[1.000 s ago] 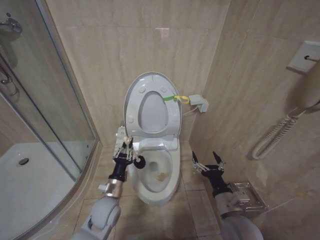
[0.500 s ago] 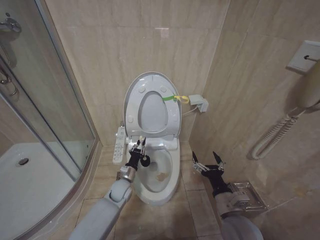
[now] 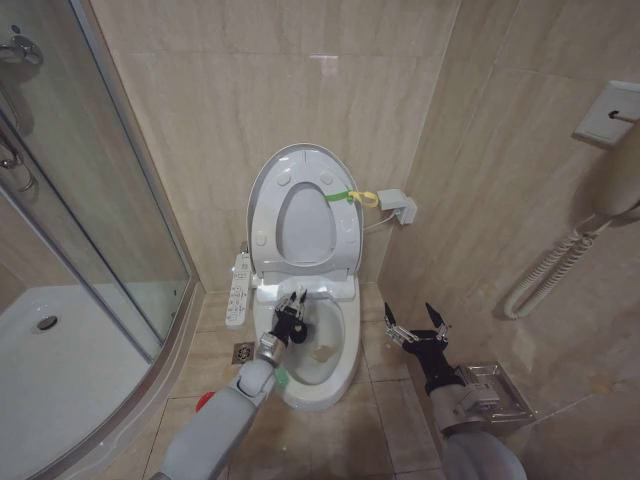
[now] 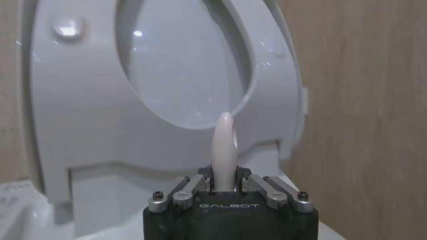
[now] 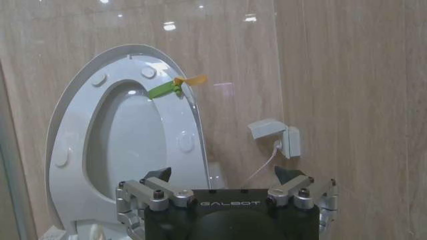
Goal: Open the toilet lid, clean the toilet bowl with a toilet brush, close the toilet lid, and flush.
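The room is evenly and warmly lit from above, with no hard shadows; a soft shade lies on the floor around the base of the toilet bowl (image 3: 335, 385). Small bright glints sit on the far wall tiles (image 3: 325, 65) and on the raised toilet lid (image 3: 262, 195), whose gloss shows pale highlights in both wrist views. The head view bends straight lines near its edges, so the shower door (image 3: 120, 180) on the left leans. In the left wrist view the brush handle (image 4: 224, 150) is soft and the lid behind mildly blurred.
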Available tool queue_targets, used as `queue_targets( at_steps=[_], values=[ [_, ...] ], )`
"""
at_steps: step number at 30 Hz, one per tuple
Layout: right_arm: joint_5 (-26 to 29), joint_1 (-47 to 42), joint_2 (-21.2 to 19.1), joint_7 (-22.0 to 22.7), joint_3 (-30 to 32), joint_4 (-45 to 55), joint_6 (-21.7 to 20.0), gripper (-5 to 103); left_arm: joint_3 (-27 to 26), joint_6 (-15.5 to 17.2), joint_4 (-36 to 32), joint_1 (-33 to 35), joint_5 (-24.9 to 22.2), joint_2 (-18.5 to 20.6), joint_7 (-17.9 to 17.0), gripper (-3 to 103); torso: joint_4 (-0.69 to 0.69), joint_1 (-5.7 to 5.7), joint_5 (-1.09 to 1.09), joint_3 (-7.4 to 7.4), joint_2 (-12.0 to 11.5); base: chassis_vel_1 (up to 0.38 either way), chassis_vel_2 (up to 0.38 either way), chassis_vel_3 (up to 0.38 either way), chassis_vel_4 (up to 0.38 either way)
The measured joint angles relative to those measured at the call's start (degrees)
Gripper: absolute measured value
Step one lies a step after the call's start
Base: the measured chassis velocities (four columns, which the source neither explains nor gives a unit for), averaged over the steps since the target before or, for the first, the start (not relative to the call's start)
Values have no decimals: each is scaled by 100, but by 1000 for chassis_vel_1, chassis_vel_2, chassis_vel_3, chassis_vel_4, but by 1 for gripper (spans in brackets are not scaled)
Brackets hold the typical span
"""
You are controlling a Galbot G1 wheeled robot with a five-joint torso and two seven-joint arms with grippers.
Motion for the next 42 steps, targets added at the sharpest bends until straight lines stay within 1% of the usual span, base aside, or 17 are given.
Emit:
queue_targets(
  at_steps=[5, 11, 19, 26, 29, 33, 37, 38, 42],
  values=[
    [0, 0, 0, 0, 0, 0, 0, 100, 14, -137, 251, 104, 152, -61, 67, 21, 0, -1, 0, -1, 0, 0, 0, 0, 0],
    [0, 0, 0, 0, 0, 0, 0, 100, -43, -170, 347, 181, 257, -62, 98, 21, 0, -1, -1, 0, 0, 0, 0, 0, 0],
    [0, 0, 0, 0, 0, 0, 0, 100, -176, -285, 741, 106, 327, -134, 146, 21, 0, -1, -1, 0, 0, 0, 0, 0, 0],
    [0, 0, 0, 0, 0, 0, 0, 100, -272, -325, 798, 91, 393, -149, 153, 21, 0, -1, -1, 0, 0, 0, 0, 0, 0],
    [0, 0, 0, 0, 0, 0, 0, 100, -280, -337, 729, 87, 431, -157, 136, 21, 1, -1, -1, 0, 0, 0, 0, 0, 0],
    [0, 0, 0, 0, 0, 0, 0, 100, -257, -347, 476, 79, 538, -180, 59, 21, 1, -1, 0, 0, 0, 0, 0, 0, 0],
    [0, 0, 0, 0, 0, 0, 0, 100, -245, -368, 102, 82, 765, -226, -93, 21, 0, -1, 0, 0, 0, 0, 0, 0, 0],
    [0, 0, 0, 0, 0, 0, 0, 100, -245, -368, 102, 82, 765, -226, -93, 21, 0, -1, 0, 0, 0, 0, 0, 0, 0],
    [0, 0, 0, 0, 0, 0, 0, 100, -181, -323, -370, 176, 809, -235, -211, 21, 0, 0, 0, 0, 0, 0, 0, 0, 0]
  ],
)
